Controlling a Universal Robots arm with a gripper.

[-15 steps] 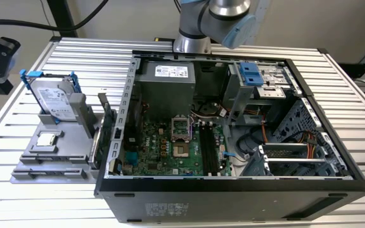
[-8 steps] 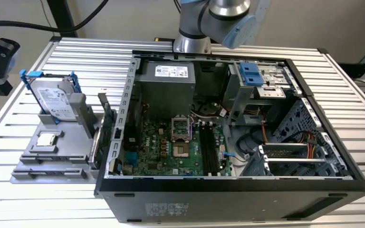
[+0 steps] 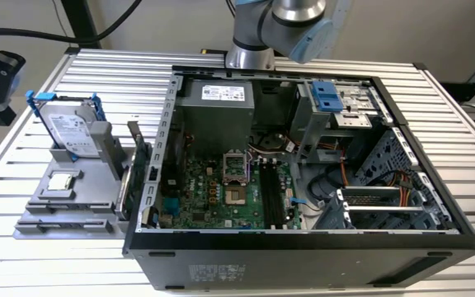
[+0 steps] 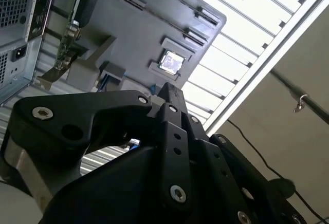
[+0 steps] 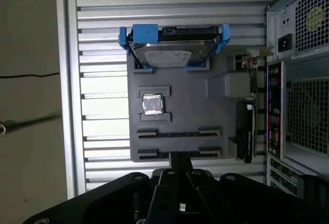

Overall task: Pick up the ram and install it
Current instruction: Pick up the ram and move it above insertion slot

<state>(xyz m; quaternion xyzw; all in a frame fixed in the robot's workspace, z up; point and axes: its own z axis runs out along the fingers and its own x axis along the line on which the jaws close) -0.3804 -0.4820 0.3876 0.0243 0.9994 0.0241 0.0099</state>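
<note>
At the exterior view's far left, the black metal claw [image 3: 0,116] hangs above the slatted table beside the grey plastic parts tray [image 3: 89,210], its fingers pressed together on nothing. Rightward, inside the open black steel computer case [image 3: 303,260], the long black slots [image 3: 271,192] on the green motherboard [image 3: 213,207] are too dark to tell whether the ram sits there.
</note>
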